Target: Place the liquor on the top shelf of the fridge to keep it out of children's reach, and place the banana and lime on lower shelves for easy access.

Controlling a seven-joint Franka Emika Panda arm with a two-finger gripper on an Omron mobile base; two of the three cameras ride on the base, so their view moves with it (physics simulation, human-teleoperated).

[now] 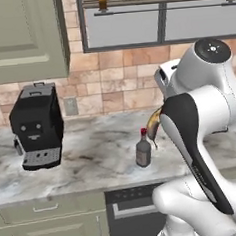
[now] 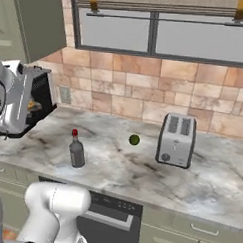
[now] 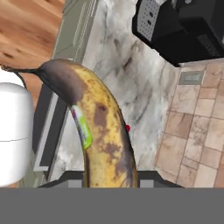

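The fingers (image 3: 109, 177) are clamped on the banana (image 3: 98, 127), which is held in the air above the surface (image 2: 141, 169), near the coffee machine (image 1: 36, 127). The liquor bottle (image 2: 76, 150) stands on the surface between the coffee machine and the toaster (image 2: 176, 140), with the lime (image 2: 134, 139) toward the toaster. Judged from this, nothing is shelved yet; all three placements remain.

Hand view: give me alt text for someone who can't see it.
A brown-spotted yellow banana with a dark stem end rises from between the gripper jaws, which are shut on it, held above a marbled counter. A black coffee machine sits at the upper right, beside a tan tiled wall.
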